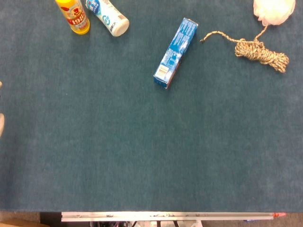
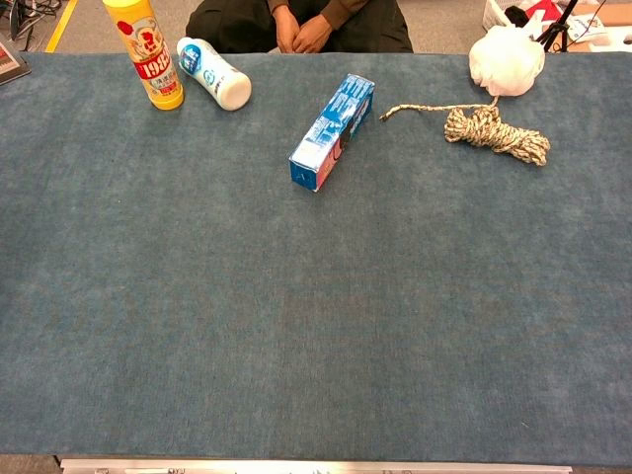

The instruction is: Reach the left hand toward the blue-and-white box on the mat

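The blue-and-white box [image 1: 175, 46] lies flat on the dark teal mat [image 1: 142, 142], upper middle, long axis running from upper right to lower left. The chest view shows the same box [image 2: 333, 130] toward the far edge. Two small pale tips [image 1: 1, 124] poke in at the left edge of the head view, level with the middle of the mat. They look like part of my left hand, far left of and nearer than the box. Too little shows to tell how the fingers lie. My right hand appears in neither view.
A yellow bottle [image 1: 73, 15] and a white-and-blue bottle [image 1: 108, 17] lie at the far left. A coiled rope [image 1: 261, 52] and a white mesh puff [image 1: 271, 10] sit at the far right. A seated person [image 2: 296, 25] is behind the table.
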